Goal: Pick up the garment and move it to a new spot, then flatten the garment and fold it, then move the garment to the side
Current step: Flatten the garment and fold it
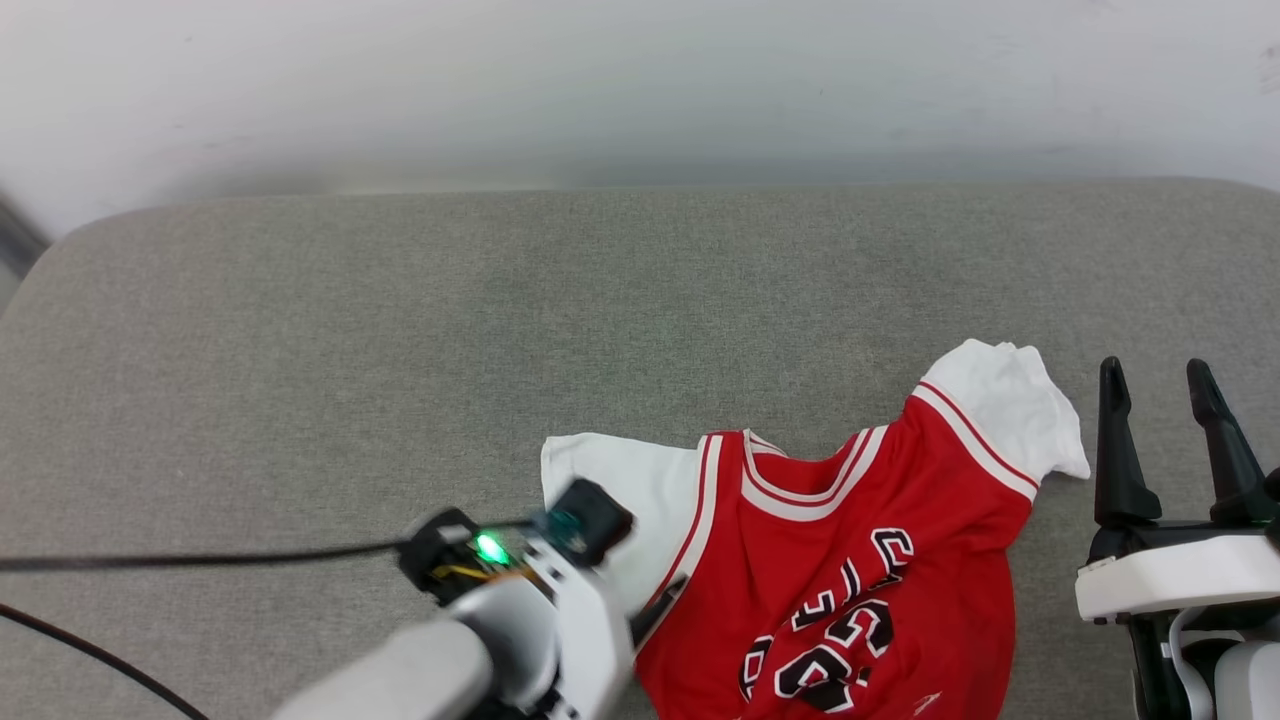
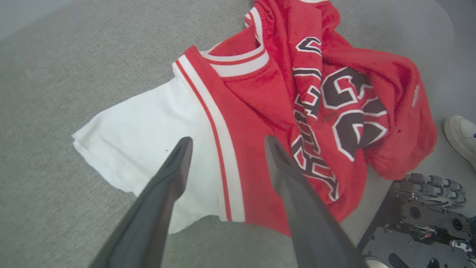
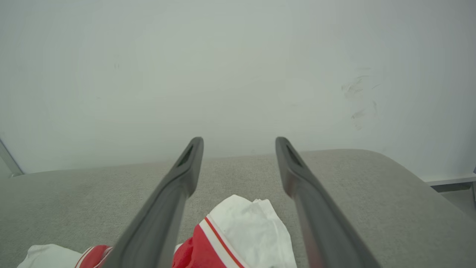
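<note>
Our left fingers [image 2: 167, 193] were open over the red-and-white jersey shirt [image 1: 960, 520]; our right fingers [image 1: 1115, 450] were open beside it.

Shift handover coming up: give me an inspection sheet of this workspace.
Surface: grey padded cushion.
Job's things: red shirt, crumpled, not yet flat, at the cushion's front right.
Clutter: nothing seen.
Claws: left claw open over the white sleeve; right claw open, beside the other sleeve, apart from it.
Cables: black cable trailing from the left wrist across the cushion.
Surroundings: pale wall behind; white shoe beside the cushion.
</note>
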### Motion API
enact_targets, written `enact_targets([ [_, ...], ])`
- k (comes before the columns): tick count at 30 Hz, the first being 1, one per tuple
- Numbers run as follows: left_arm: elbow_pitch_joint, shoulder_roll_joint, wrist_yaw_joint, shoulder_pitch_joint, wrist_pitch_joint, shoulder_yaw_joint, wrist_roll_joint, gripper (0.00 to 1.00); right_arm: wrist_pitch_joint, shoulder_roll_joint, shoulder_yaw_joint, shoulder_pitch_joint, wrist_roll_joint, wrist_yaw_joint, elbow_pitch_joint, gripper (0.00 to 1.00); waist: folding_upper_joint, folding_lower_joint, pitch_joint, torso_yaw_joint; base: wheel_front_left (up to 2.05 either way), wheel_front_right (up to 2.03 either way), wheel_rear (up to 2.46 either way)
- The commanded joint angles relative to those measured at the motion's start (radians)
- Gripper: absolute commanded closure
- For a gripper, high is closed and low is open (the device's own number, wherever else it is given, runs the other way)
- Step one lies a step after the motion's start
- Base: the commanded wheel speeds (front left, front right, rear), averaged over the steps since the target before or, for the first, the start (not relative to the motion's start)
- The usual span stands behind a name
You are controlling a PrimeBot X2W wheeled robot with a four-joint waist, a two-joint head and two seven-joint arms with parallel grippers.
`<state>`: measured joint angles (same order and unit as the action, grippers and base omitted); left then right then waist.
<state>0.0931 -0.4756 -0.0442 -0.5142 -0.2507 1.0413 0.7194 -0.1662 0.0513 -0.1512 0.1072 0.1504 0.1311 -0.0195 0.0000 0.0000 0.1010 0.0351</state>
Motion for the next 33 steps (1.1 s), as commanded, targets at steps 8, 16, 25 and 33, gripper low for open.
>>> enact_targets([
  [8,0.053,-0.136,0.043,-0.146,-0.142,-0.103,0.095,0.00,0.004,-0.002,0.019,-0.001,0.010,-0.001,0.012,0.00,0.0000,0.0000,0.047,-0.016,0.00,0.00,0.00],
  [16,0.170,-0.153,0.117,-0.253,-0.275,-0.128,0.187,0.00,-0.009,-0.002,0.020,0.030,0.015,-0.001,0.007,0.00,0.0000,0.0000,0.118,-0.052,0.00,0.00,0.00],
  [25,0.277,-0.116,0.155,-0.333,-0.331,-0.107,0.213,0.00,-0.037,-0.002,0.020,0.061,0.027,-0.001,-0.009,0.00,0.0000,0.0000,0.193,-0.082,0.00,0.00,0.00],
  [33,0.337,-0.111,0.164,-0.347,-0.349,-0.032,0.152,0.00,-0.061,-0.002,0.017,0.070,0.041,-0.001,-0.034,0.00,0.0000,0.0000,0.222,-0.099,0.00,0.00,0.00],
])
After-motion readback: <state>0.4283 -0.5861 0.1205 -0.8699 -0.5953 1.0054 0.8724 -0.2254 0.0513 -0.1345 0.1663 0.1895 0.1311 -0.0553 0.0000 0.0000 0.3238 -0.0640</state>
